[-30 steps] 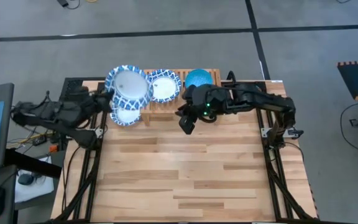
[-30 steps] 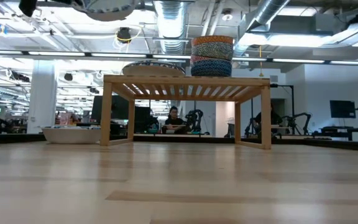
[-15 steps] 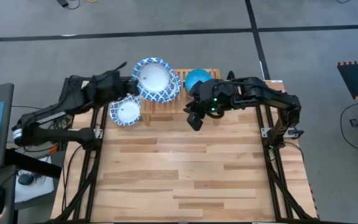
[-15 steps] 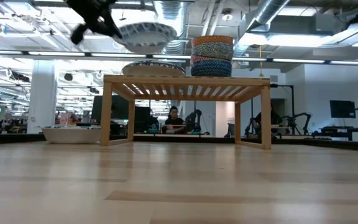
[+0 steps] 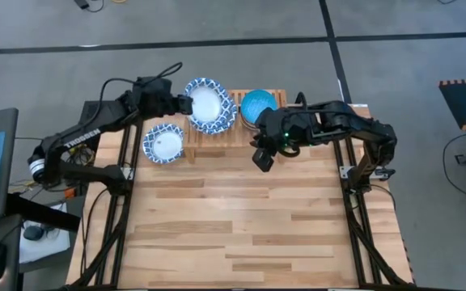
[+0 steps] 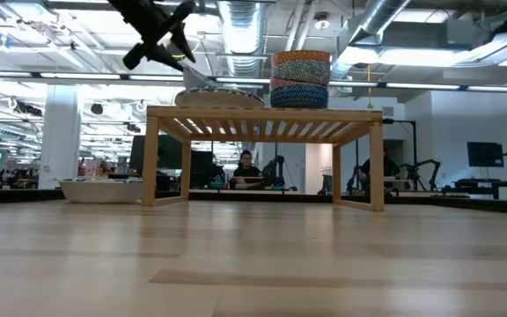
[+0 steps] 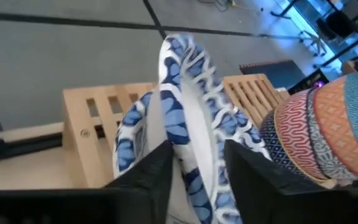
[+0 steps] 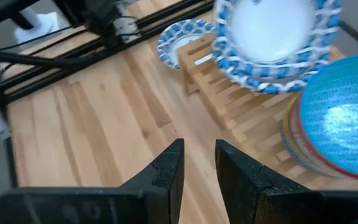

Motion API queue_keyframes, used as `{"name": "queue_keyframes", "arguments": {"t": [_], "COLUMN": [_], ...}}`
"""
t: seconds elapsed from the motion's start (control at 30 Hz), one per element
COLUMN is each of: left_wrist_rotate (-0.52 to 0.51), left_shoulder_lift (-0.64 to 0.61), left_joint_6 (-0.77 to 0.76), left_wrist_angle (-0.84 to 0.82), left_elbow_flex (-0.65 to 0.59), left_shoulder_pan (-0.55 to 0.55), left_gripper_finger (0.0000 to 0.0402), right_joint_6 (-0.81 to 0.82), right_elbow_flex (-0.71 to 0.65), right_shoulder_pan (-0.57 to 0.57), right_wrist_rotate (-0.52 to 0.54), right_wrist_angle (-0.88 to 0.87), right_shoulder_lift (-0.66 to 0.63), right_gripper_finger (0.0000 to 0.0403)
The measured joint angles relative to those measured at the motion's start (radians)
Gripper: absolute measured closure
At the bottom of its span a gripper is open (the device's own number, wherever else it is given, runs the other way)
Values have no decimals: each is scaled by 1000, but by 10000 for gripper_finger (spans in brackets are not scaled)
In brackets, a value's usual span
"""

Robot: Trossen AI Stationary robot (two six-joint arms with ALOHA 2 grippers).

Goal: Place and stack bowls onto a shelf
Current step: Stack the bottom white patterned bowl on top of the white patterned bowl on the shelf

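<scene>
- My left pincer (image 5: 183, 103) sits at the rim of the patterned dishes (image 5: 209, 105) stacked on the shelf (image 5: 247, 132), fingers (image 7: 143, 180) parted either side of it.
- My right pincer (image 5: 263, 158) hangs before the shelf, slightly apart, empty.
- The bowl stack (image 6: 300, 79) stands beside the dishes.
- Another dish (image 5: 163, 143) lies on the table (image 5: 233, 226).

Shelf (image 5: 217, 137) top crowded (dishes (image 5: 209, 105), bowl stack (image 5: 257, 103)); tabletop (image 5: 233, 226) in front lies bare.

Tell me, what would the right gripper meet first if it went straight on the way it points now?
Most likely the bare wooden tabletop. The right gripper tilts down at it, just short of the shelf; depth is unclear, so a shallower path could reach the shelf's near edge.
</scene>
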Motion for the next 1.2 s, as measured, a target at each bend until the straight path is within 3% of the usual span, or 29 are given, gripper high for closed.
{"name": "queue_keyframes", "arguments": {"t": [0.2,0.33,0.63,0.93,1.2], "left_wrist_rotate": [-44,-102,-123,19,-220], "left_shoulder_lift": [12,12,80,164,23], "left_joint_6": [67,126,101,126,173], "left_wrist_angle": [-154,-241,-296,-262,-291], "left_elbow_flex": [111,160,111,111,169], "left_shoulder_pan": [10,12,18,-22,-26], "left_gripper_finger": [197,171,166,166,166], "right_joint_6": [-5,-8,-7,1,1], "right_elbow_flex": [0,0,-9,-9,-9], "right_shoulder_pan": [-23,-27,-30,-23,-17], "right_wrist_rotate": [19,19,31,34,37], "right_wrist_angle": [-1,0,16,15,13], "right_shoulder_lift": [0,0,1,1,1], "right_gripper_finger": [287,287,287,287,287]}}
